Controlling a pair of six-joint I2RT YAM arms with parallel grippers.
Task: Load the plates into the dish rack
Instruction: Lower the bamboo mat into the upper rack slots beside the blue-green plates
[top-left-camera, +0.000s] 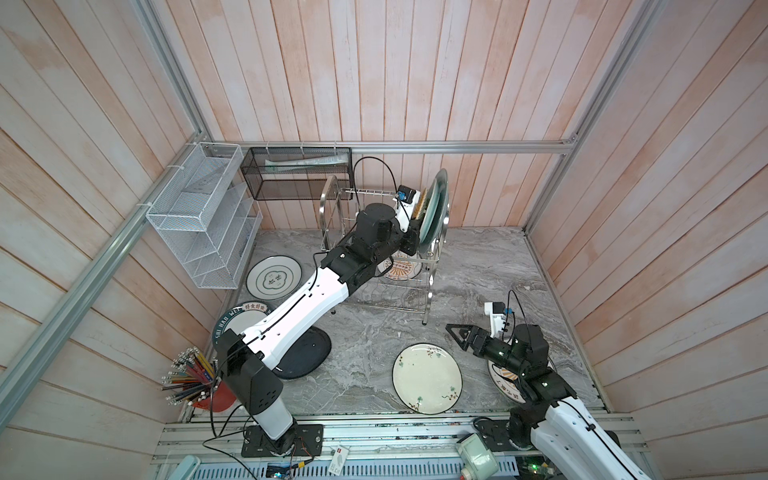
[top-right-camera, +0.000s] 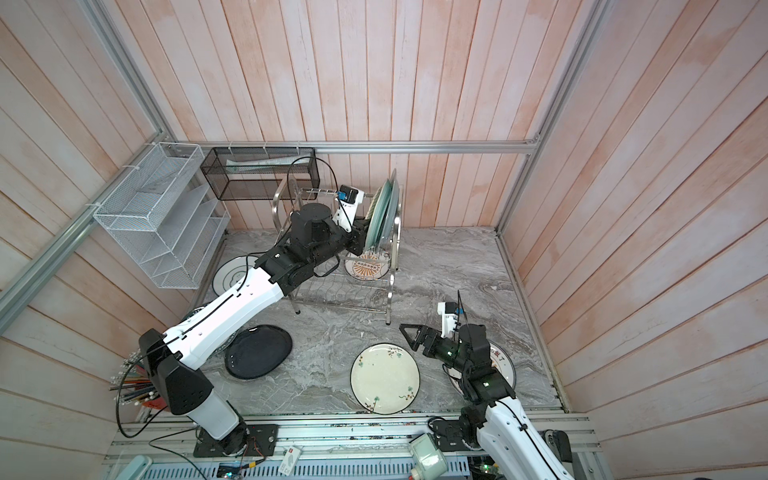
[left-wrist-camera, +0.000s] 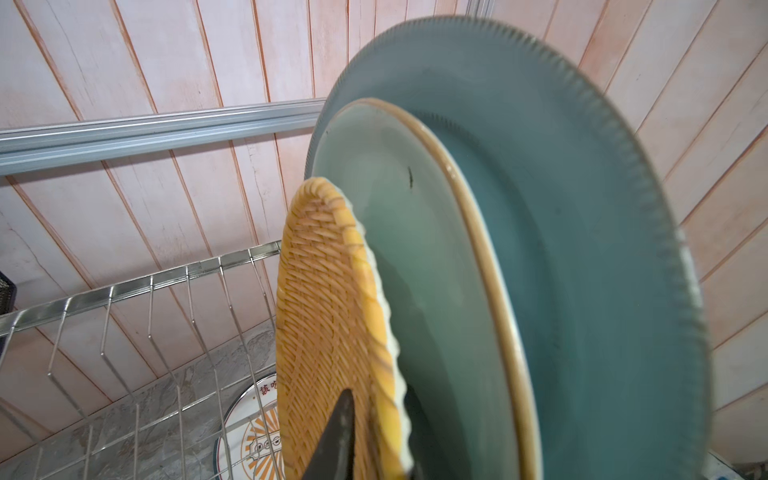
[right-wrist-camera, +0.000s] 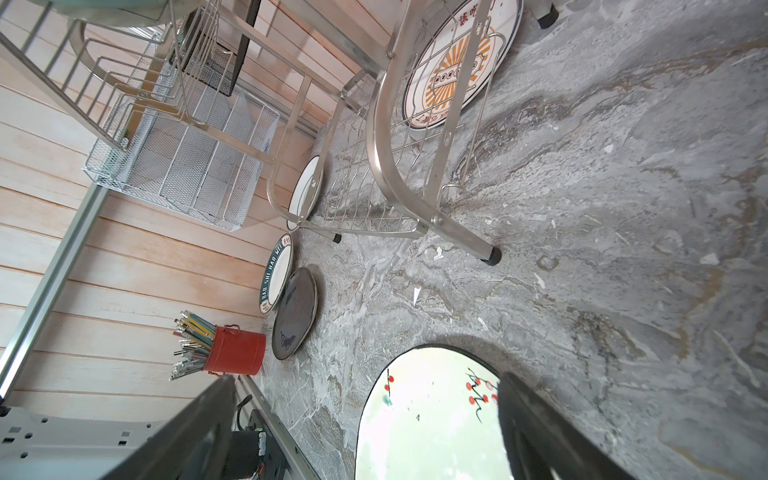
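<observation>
High on the dish rack (top-left-camera: 328, 195), my left gripper (left-wrist-camera: 376, 411) is opening to let go of the rim of a yellow woven plate (left-wrist-camera: 328, 311). That plate stands upright on the top tier beside a pale green plate (left-wrist-camera: 415, 249) and a grey-blue plate (left-wrist-camera: 582, 208). An orange-sunburst plate (top-left-camera: 401, 270) lies under the rack. My right gripper (top-left-camera: 457, 337) hangs open and empty above the table, just behind a cream floral plate (top-left-camera: 426, 378). Flat on the left lie a green-ringed plate (top-left-camera: 274, 276), a lettered plate (right-wrist-camera: 276, 274) and a black plate (top-right-camera: 257, 351). Another lettered plate (top-right-camera: 500, 357) lies under the right arm.
A white mesh organiser (top-left-camera: 203, 220) and a black mesh basket (top-left-camera: 297, 174) hang on the back left walls. A red pot of pencils (right-wrist-camera: 237, 349) stands at the front left corner. Wooden walls close in three sides; an aluminium rail (top-left-camera: 374, 432) runs along the front.
</observation>
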